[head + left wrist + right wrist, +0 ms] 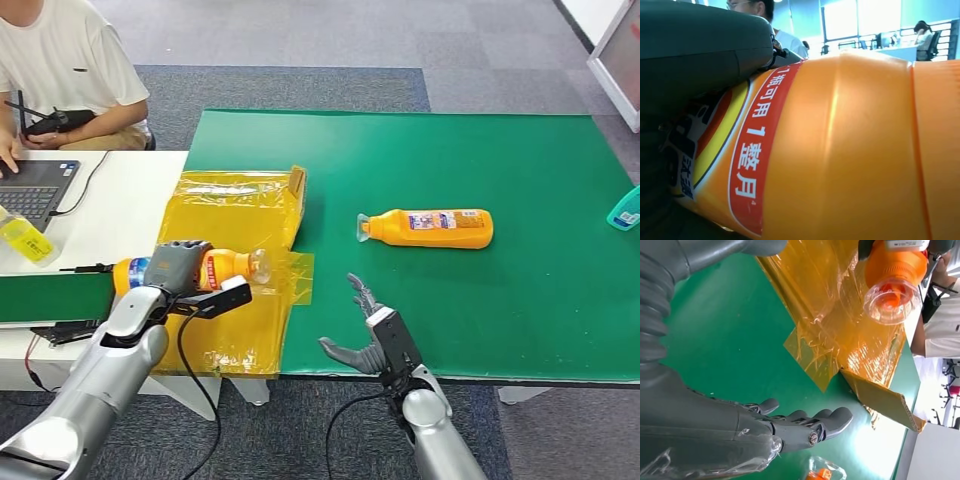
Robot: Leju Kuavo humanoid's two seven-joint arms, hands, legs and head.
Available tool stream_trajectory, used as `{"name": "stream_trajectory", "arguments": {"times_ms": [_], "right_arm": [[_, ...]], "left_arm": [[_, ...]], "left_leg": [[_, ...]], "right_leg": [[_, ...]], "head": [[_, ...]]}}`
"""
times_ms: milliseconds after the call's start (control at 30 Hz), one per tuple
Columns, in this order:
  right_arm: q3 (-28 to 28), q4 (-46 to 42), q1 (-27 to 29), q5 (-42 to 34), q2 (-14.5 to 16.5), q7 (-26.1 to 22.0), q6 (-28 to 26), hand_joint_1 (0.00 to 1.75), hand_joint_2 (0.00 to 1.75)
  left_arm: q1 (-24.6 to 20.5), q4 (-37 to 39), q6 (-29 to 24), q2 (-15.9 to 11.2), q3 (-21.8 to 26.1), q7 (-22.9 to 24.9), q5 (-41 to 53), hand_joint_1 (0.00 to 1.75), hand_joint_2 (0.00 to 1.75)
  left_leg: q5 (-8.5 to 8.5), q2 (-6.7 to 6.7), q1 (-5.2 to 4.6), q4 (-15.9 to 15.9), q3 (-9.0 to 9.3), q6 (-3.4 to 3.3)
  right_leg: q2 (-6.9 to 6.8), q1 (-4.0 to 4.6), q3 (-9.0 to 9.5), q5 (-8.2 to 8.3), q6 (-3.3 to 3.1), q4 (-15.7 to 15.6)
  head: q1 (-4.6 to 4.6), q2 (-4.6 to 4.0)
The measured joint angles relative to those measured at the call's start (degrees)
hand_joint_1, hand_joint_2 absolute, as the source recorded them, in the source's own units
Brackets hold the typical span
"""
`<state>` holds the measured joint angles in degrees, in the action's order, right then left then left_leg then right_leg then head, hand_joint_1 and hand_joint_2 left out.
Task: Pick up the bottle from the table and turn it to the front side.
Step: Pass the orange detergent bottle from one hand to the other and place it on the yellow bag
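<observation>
My left hand (177,266) grips an orange bottle (226,267) around its middle, holding it level above the yellow film-wrapped box (234,215), clear cap pointing right. Close up, the bottle (851,150) shows its red and yellow label, with my thumb (696,45) lying over it. In the right wrist view the bottle's clear cap (892,299) points toward the camera. A second orange bottle (430,228) lies on its side on the green table (468,300), cap to the left. My right hand (367,335) hovers open over the table's near edge, its fingers (806,422) spread.
A person in a white shirt (68,60) sits at the far left by a laptop (34,190) on a white table. A teal object (626,210) lies at the green table's right edge. Open green surface surrounds the lying bottle.
</observation>
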<state>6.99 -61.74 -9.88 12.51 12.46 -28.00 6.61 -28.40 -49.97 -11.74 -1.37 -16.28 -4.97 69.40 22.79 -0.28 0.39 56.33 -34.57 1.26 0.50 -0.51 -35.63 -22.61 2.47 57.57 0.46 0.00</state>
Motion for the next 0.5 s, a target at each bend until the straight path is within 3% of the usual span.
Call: {"name": "stream_trajectory", "arguments": {"times_ms": [500], "right_arm": [[0.0, 1.1, -0.3, 0.3, 0.0, -0.3, 0.4, 0.00, 1.75]], "left_arm": [[-2.7, 0.3, 0.7, 3.0, -3.2, 0.6, 0.0, 1.75, 1.75]], "left_leg": [[0.00, 0.00, 0.00, 0.0, -0.05, 0.00]], "right_leg": [[0.00, 0.00, -0.04, 0.02, 0.02, 0.0]], "head": [[0.00, 0.00]]}}
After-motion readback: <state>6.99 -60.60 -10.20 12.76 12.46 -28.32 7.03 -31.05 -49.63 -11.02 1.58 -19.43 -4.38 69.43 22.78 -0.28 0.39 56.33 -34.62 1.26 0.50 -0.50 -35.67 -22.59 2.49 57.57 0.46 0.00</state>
